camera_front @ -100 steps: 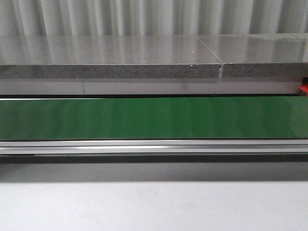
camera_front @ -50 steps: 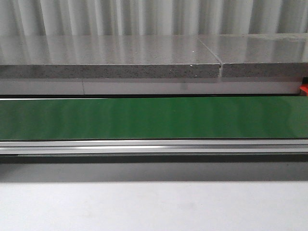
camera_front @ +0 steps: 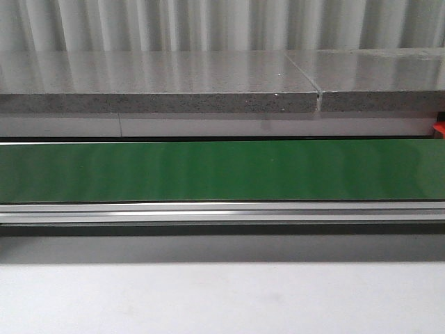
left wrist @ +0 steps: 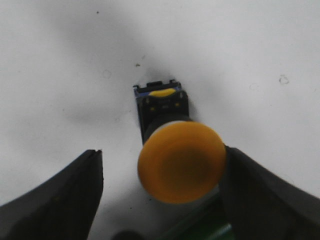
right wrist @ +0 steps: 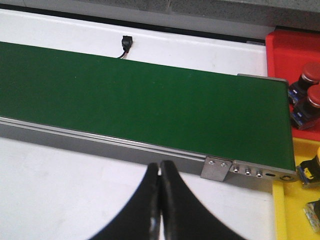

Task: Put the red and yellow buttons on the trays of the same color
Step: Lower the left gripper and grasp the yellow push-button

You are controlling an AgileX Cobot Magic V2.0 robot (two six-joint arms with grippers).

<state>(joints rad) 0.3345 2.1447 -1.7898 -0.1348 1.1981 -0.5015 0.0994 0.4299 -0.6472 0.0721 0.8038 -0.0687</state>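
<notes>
Ahead of me a green conveyor belt (camera_front: 222,170) runs straight across, edged by an aluminium rail (camera_front: 222,211), with a speckled grey stone slab (camera_front: 160,103) behind it and pale corrugated sheeting at the back. The white tabletop (camera_front: 222,299) lies nearest to me.

My left claw (left wrist: 160,200) hangs over that white surface with its two dark fingers (left wrist: 65,195) spread wide, released. Between them stands the yellow button (left wrist: 181,161): its round mushroom cap faces up toward my wrist camera and its black body (left wrist: 162,107) extends away from the cap down to the table, so its long axis runs roughly along my line of sight, tilted a little. The cap sits close against one finger and well apart from the other; I cannot tell whether it touches.

My right claw (right wrist: 160,175) is clenched, fingertips pressed together on nothing, hovering just before the belt's rail. At the belt's end sits the red tray (right wrist: 295,50) holding two red buttons (right wrist: 310,97), and nearer to me is the yellow tray (right wrist: 302,200).
</notes>
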